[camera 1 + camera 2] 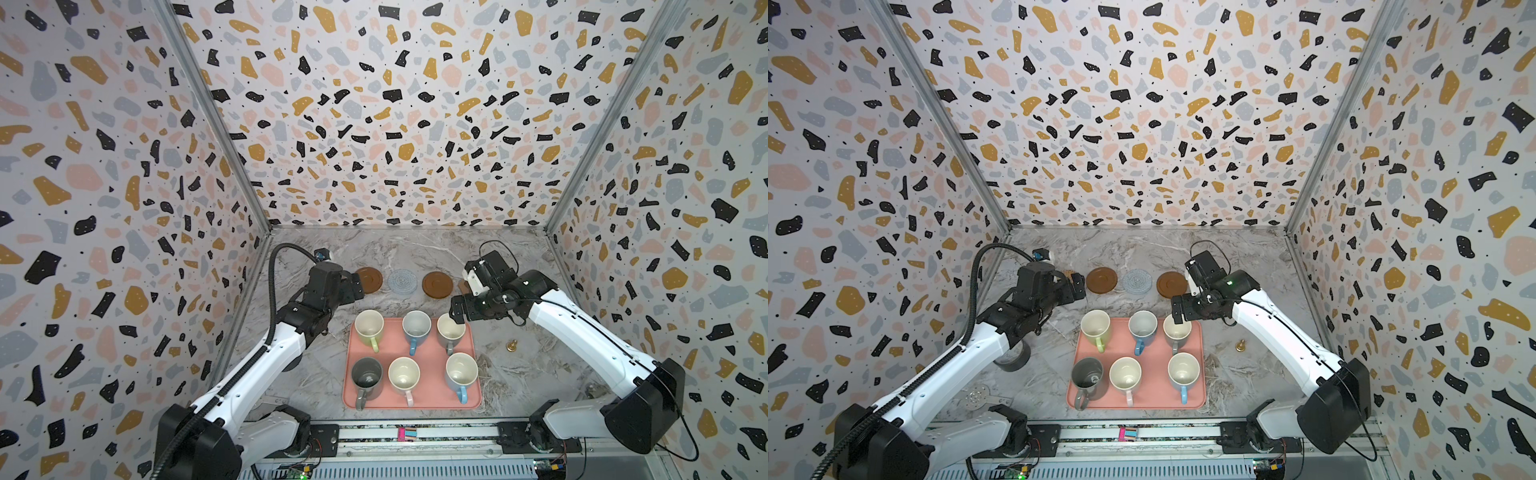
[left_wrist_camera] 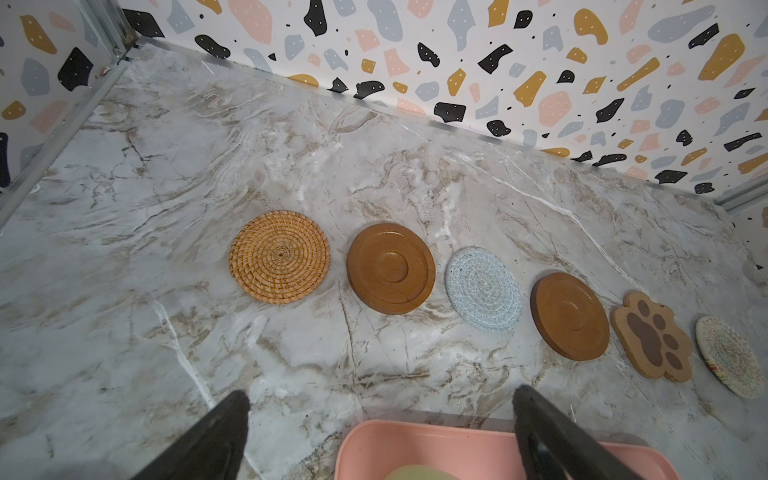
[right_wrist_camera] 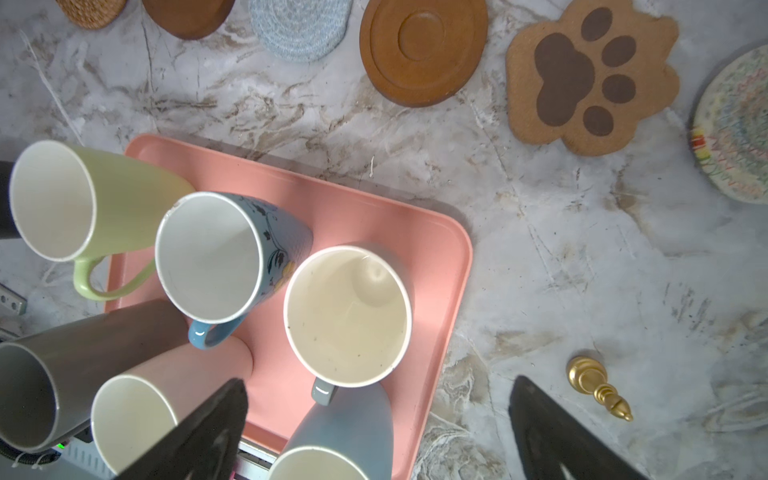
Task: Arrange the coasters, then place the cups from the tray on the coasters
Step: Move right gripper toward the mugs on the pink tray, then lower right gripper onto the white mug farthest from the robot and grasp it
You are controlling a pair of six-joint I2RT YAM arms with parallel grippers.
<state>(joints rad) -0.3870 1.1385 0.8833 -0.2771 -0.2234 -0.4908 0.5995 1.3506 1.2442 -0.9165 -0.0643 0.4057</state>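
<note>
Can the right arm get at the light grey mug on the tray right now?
Probably yes: the right end effector hangs open above the light grey mug with nothing between them. The patterned blue mug stands close beside it, so that side looks tight.

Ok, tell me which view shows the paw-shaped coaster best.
The right wrist view: the paw-shaped coaster lies whole, close and uncovered, every toe pad clear. The left wrist view also shows it whole, but smaller and slanted. In both top views the right arm hides it almost entirely.
</note>
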